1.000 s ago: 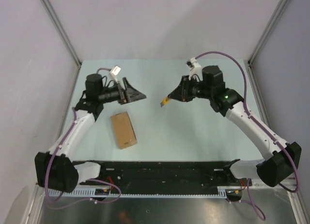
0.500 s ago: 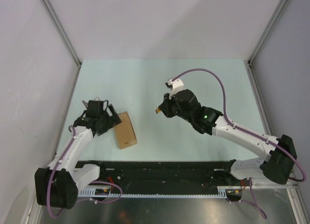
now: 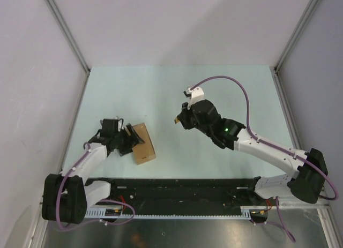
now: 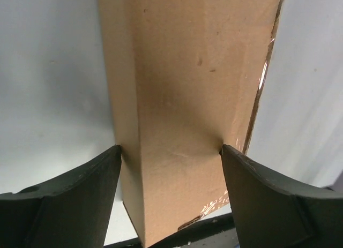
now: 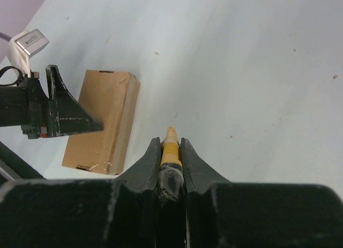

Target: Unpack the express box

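The express box [image 3: 144,146], a small flat brown carton, lies closed on the pale table left of centre. My left gripper [image 3: 129,141] is at its left end. In the left wrist view [image 4: 170,149] both fingers press against the two long sides of the box [image 4: 187,71]. My right gripper [image 3: 180,120] hovers right of the box, shut on the yellow-black utility knife [image 3: 176,120]. In the right wrist view [image 5: 170,146] the knife's yellow tip [image 5: 170,138] sticks out between the fingers. The same view shows the box [image 5: 110,117] with the left gripper [image 5: 88,124] on it.
The black rail [image 3: 177,186] with the arm bases runs along the near edge, just below the box. Grey walls and metal posts [image 3: 64,28] close in the table on the left, back and right.
My left arm has come toward the near edge of the table. My left gripper dropped onto the box's left end and closed on it, and the box shifted slightly right. The right gripper still holds the knife.
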### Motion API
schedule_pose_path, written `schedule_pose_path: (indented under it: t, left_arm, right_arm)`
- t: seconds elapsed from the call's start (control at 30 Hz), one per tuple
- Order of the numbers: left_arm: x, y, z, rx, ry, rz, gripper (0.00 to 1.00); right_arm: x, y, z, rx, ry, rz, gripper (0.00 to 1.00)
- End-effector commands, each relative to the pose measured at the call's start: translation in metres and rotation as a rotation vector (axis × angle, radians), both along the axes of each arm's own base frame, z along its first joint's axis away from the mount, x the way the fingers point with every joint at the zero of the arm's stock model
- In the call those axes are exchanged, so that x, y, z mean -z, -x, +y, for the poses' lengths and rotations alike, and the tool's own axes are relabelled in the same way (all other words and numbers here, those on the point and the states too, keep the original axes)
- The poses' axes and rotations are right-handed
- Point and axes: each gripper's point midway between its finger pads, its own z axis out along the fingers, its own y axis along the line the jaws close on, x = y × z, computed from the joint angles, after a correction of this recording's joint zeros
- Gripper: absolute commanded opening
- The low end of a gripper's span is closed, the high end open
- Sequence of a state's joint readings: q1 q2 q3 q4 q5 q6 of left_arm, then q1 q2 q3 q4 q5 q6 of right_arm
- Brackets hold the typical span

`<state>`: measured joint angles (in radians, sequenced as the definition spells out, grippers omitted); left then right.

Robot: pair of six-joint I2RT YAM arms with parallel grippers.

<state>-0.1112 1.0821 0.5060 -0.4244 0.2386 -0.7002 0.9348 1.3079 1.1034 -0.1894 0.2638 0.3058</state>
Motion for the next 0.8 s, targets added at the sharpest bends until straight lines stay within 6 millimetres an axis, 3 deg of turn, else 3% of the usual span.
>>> schedule_pose_path:
  t: [0.0, 0.2, 0.23, 0.37, 0.6, 0.67, 0.77]
  left_arm:
    - [-0.018, -0.022, -0.033, 0.09, 0.156, -0.102, 0.79]
    - [-0.023, -0.052, -0.064, 0.164, 0.181, -0.117, 0.77]
    - [-0.012, -0.053, -0.071, 0.177, 0.186, -0.083, 0.76]
    - [-0.007, -0.062, -0.092, 0.197, 0.215, -0.059, 0.75]
    - [-0.014, -0.076, -0.095, 0.208, 0.202, -0.095, 0.87]
    - [-0.013, -0.08, -0.095, 0.216, 0.188, -0.103, 0.9]
    - [-0.013, -0.084, -0.095, 0.233, 0.179, -0.112, 0.91]
  right_arm:
    - [0.003, -0.003, -0.009, 0.058, 0.007, 0.007, 0.0]
    - [0.017, -0.002, -0.007, 0.066, 0.016, -0.012, 0.0]
    - [0.02, -0.002, -0.005, 0.071, 0.021, -0.016, 0.0]
    - [0.023, -0.01, -0.002, 0.134, 0.033, -0.062, 0.0]
    - [0.025, -0.019, -0.001, 0.22, 0.033, -0.099, 0.0]
    - [0.017, -0.018, 0.009, 0.184, -0.007, -0.111, 0.0]
    - [0.021, -0.02, 0.02, 0.146, -0.019, -0.108, 0.0]
